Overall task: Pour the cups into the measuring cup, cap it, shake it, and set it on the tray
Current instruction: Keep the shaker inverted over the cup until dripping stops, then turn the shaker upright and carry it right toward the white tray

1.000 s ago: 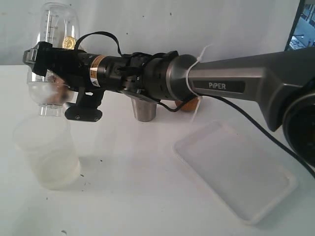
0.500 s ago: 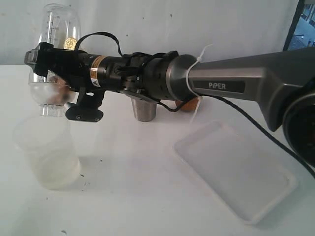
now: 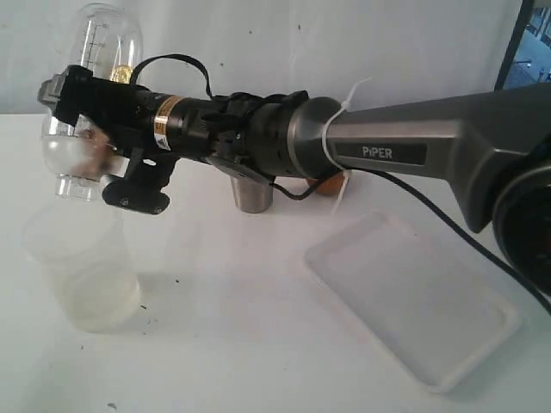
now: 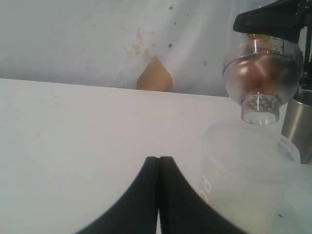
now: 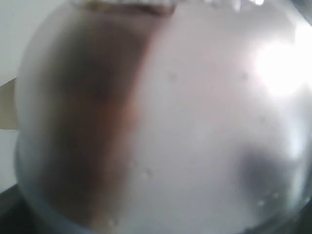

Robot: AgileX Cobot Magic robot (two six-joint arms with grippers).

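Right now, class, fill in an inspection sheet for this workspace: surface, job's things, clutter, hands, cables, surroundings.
Surface: white table, a few dark specks.
Job's things: measuring cup capped, held upside down, brown contents in the cap; steel tumbler standing behind the arm; wooden cup partly hidden there; tray bare.
Clutter: frosted plastic cup below the measuring cup.
Hands: right hand clamped on the measuring cup; left hand shut, holding nothing.
Cables: black cable looping over the right arm; white zip tie.
Surroundings: pale wall behind the table.
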